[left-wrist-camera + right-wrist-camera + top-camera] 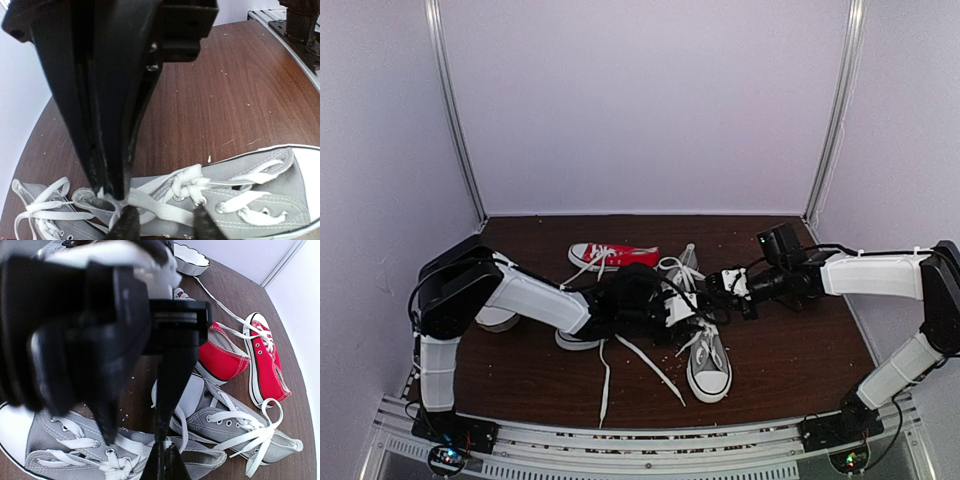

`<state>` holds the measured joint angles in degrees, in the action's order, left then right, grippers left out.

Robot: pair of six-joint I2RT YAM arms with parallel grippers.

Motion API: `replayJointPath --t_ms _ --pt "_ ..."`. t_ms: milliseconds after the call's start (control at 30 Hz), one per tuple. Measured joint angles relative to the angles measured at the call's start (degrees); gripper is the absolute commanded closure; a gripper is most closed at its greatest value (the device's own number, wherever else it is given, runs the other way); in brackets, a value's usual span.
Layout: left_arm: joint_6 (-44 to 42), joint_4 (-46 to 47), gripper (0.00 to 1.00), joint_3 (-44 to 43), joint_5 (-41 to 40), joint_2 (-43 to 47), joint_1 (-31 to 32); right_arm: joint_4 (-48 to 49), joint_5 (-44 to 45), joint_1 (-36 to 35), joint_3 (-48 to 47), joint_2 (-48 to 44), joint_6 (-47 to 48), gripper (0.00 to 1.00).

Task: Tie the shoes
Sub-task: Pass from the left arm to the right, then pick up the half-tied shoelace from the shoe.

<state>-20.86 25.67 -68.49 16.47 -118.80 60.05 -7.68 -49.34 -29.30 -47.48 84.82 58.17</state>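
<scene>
Two grey shoes lie mid-table. One (pixel 709 365) points its white toe at the near edge, the other (pixel 680 268) sits behind it. On the nearer shoe (pixel 260 200) a first knot (pixel 192 184) is tied in the white lace. My right gripper (pixel 167 462) is shut on a flat white lace end (pixel 195 444) over that shoe's heel opening. In the left wrist view its fingers (pixel 112 165) come down from above. My left gripper (pixel 166 226) is open, its fingertips (pixel 126 224) standing either side of the lace strand (pixel 160 210) without pinching it.
Two red sneakers (pixel 227 352) (pixel 265 362) lie to the left of the grey pair. A white scalloped dish (pixel 191 256) sits at the left, partly hidden under my left arm. Loose lace ends (pixel 605 375) trail toward the near edge. Crumbs dot the brown table (pixel 240 90).
</scene>
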Motion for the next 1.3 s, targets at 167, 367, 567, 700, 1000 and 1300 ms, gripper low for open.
replayJointPath --t_ms 167,367,567,700,1000,1300 --pt "-1.09 -3.28 0.44 4.04 -0.22 7.21 0.00 -0.15 0.09 0.00 0.00 -0.61 0.22 1.00" --pt "-1.03 -10.08 0.45 6.54 0.92 17.46 -0.59 -0.44 0.15 0.00 0.00 -0.92 0.52 1.00" --pt "8.92 -19.67 0.50 2.47 -3.61 19.06 -5.16 -0.70 0.26 -0.22 0.00 -0.92 0.63 1.00" --pt "10.97 -25.53 0.46 -1.99 -6.01 15.47 -8.33 -1.09 0.44 -0.46 0.00 -0.94 1.03 1.00" --pt "2.71 -32.87 0.46 -2.19 -5.46 11.28 -6.62 -2.03 0.70 -0.85 0.00 -0.94 1.88 1.00" --pt "-2.82 -33.68 0.77 -5.90 -10.91 5.66 -5.70 -2.80 0.81 -0.85 0.00 -0.94 1.90 1.00"
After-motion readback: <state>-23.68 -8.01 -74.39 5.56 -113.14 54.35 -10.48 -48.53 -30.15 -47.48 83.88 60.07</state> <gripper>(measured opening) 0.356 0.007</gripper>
